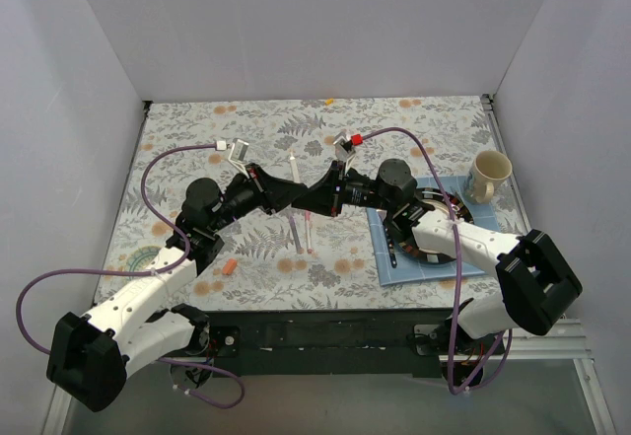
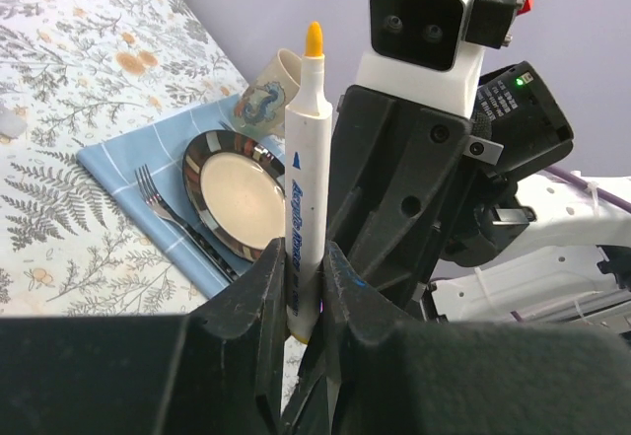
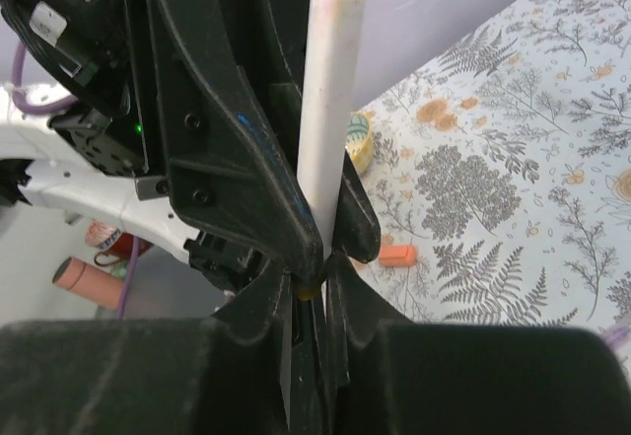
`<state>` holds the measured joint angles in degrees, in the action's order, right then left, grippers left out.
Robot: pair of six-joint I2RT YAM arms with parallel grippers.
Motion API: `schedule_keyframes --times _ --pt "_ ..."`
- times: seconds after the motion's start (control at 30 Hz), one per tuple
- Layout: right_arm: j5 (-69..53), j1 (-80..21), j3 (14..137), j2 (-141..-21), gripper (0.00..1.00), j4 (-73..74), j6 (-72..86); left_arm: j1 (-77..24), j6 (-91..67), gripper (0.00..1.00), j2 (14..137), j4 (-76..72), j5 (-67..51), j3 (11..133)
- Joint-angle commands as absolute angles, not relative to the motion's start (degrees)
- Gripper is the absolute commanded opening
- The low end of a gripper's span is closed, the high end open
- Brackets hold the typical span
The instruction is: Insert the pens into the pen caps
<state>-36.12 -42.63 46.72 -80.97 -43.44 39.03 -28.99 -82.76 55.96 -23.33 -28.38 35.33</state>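
A whitish pen [image 2: 304,159] with an orange-yellow tip stands upright in my left gripper [image 2: 301,287], which is shut on its lower part. The same pen shows in the right wrist view [image 3: 330,90]. My right gripper [image 3: 314,282] faces the left one and its jaws are nearly shut beside the pen's yellowish lower end. Both grippers meet above the table's middle, left [image 1: 308,198] and right [image 1: 327,196]. Below them lie a purple-grey pen [image 1: 295,233] and a whitish pen with a pink end [image 1: 309,230]. An orange cap [image 1: 228,267] lies on the table near the left arm, also visible in the right wrist view [image 3: 397,255]. Another small orange item, probably a cap, lies at the table's far edge.
A blue cloth [image 1: 434,257] at the right carries a dark-rimmed plate [image 2: 235,188] and a fork [image 2: 163,203]. A cream mug [image 1: 489,176] stands behind it. A round greenish object [image 1: 148,254] sits at the left. White walls enclose the floral table.
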Motion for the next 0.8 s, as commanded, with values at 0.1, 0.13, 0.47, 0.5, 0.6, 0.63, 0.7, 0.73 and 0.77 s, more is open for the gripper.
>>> schedule_keyframes --times 0.1,0.13,0.47,0.5,0.6,0.63,0.7,0.73,0.77 --pt "-33.05 -43.07 45.18 -79.37 0.01 -51.76 40.69 -29.0 -80.95 0.17 55.46 -24.08 -28.3 35.24" --pt "-32.7 -43.07 44.83 -79.02 0.01 -52.12 40.61 -29.09 -80.86 0.22 55.55 -23.65 -28.13 35.33" --pt "-32.52 -43.07 42.63 -76.46 0.01 -45.09 37.88 -29.0 -76.82 0.48 57.56 -19.6 -23.64 41.48" --pt "-33.13 -42.98 42.63 -76.55 0.01 -44.48 37.88 -29.0 -76.64 0.48 58.26 -19.77 -23.9 41.83" --pt "-34.89 -42.89 42.36 -76.64 0.01 -44.39 37.88 -29.09 -76.38 0.46 59.23 -20.21 -24.43 42.71" --pt "-35.07 -42.98 42.36 -76.64 0.01 -44.21 38.05 -29.0 -76.46 0.45 59.5 -20.74 -25.13 42.8" --pt "-34.81 -42.98 41.84 -76.55 0.01 -43.95 38.06 -29.0 -76.46 0.39 59.68 -20.92 -25.57 42.8" --pt "-34.63 -42.98 41.66 -76.47 0.01 -43.86 38.06 -29.09 -76.64 0.33 59.68 -21.44 -26.1 42.8" --pt "-34.37 -42.98 41.49 -76.38 0.01 -43.77 37.88 -29.09 -76.64 0.25 59.68 -21.62 -26.45 42.72"
